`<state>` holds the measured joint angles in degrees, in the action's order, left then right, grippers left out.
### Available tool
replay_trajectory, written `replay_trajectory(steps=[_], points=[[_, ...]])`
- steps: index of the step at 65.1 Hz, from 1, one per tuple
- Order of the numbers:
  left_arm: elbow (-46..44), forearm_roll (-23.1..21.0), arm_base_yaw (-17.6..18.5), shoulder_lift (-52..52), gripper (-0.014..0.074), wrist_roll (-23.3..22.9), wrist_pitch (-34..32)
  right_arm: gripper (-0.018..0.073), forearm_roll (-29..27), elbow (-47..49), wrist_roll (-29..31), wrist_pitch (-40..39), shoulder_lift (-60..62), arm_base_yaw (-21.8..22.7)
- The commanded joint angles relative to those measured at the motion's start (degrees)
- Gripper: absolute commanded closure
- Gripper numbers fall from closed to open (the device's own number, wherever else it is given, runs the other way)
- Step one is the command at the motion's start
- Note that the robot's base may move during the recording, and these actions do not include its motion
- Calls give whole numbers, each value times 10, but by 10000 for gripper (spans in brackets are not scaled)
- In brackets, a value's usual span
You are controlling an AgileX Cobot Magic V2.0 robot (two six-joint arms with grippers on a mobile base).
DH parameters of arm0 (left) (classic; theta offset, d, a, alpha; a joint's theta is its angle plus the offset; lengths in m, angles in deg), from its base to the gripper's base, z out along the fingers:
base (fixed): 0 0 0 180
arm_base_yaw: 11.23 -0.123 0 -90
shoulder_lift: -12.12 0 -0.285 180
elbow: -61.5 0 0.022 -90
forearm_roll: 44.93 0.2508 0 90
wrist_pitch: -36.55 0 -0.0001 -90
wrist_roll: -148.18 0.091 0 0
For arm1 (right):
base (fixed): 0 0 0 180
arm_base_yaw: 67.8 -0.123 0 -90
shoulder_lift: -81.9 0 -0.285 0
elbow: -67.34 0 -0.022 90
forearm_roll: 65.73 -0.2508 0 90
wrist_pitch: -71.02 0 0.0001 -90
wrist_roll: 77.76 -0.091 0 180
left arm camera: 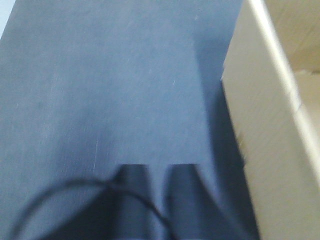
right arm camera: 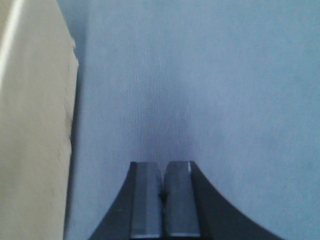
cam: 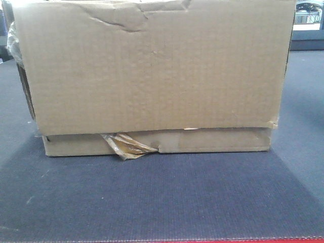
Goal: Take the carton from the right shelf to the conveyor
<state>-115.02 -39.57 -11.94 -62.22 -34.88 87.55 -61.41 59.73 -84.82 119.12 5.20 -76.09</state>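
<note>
The right gripper [right arm camera: 163,200] sits at the bottom centre of its wrist view, clenched on nothing, fingers together over bare belt. The left gripper [left arm camera: 156,200], at the bottom of its view, is blurred: a narrow gap shows between its fingers and it holds nothing, but I cannot tell more. The carton [cam: 154,76] stands flat on the conveyor [cam: 162,202], filling the upper front view, so delivery looks done. Best now to draw both arms straight away from its sides without nudging it. It is plain brown, creased at the top rim, with crumpled amber tape [cam: 124,146] at its lower left.
</note>
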Motion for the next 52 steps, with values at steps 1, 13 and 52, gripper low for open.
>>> replay_trajectory(steps=[1,13,52], points=[[71,-8,-3,48,614,4,-57,616,8,-63,2,-40,31,2],[244,-8,-3,150,602,4,-162,616,9,-196,3,-110,108,2],[495,-8,-3,523,602,4,-298,616,11,-481,18,-285,503,2]])
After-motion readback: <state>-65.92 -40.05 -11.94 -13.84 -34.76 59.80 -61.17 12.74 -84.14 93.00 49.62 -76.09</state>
